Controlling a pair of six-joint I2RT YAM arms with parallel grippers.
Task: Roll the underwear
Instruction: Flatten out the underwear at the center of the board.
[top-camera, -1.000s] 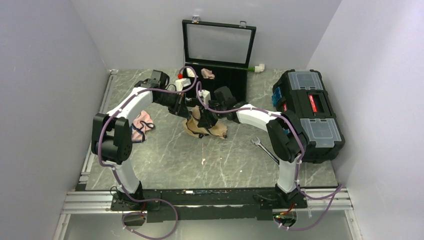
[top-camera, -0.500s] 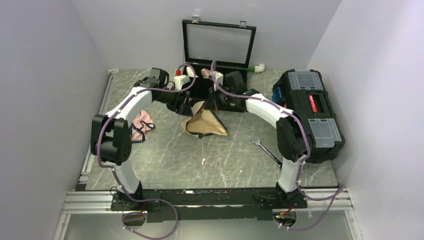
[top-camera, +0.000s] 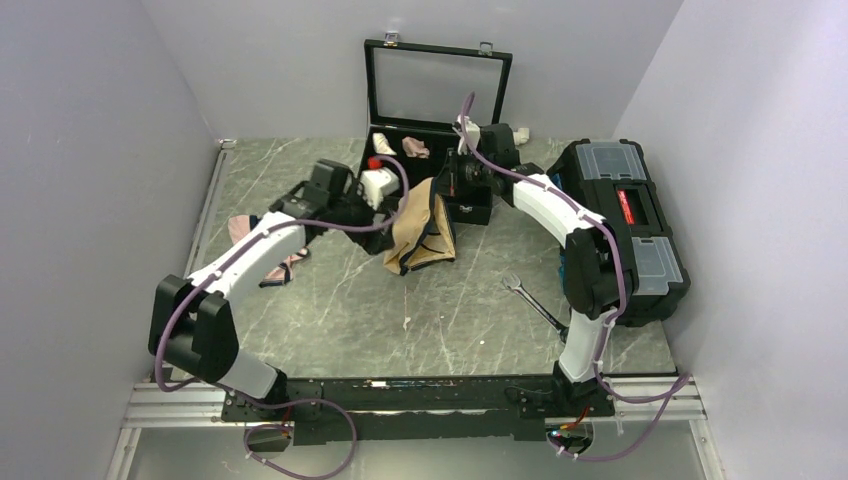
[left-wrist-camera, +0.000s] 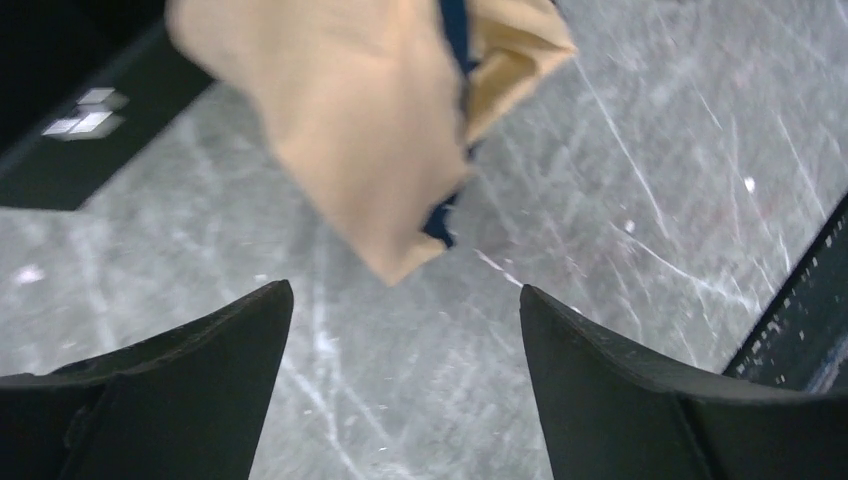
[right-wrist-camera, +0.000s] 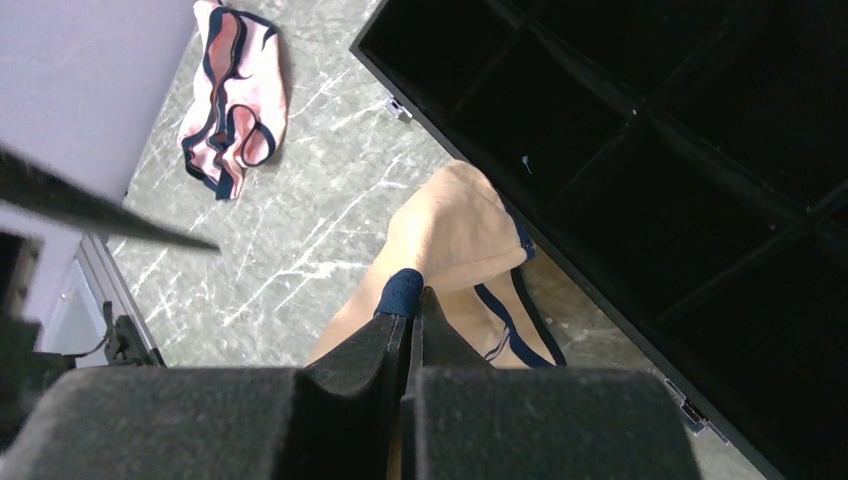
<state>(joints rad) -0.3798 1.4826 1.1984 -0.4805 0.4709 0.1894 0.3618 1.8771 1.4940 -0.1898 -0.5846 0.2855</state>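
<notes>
Far of centre, long axis: tan-beige navy-edged fabric underwear (top-camera: 418, 228) hung far-to-near.
Right gripper (right-wrist-camera: 408, 297): pinched its navy hem.
Left gripper (left-wrist-camera: 405, 292): spread, just left of its low end.

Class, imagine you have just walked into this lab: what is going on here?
Two robot arms are working on a tan underwear with navy edging. The right gripper is shut on its navy edge and holds it lifted beside the open black case, the cloth hanging down toward the table. The left gripper is open just short of the hanging cloth, gripping nothing. No roll is formed yet. A pink underwear lies apart on the table.
</notes>
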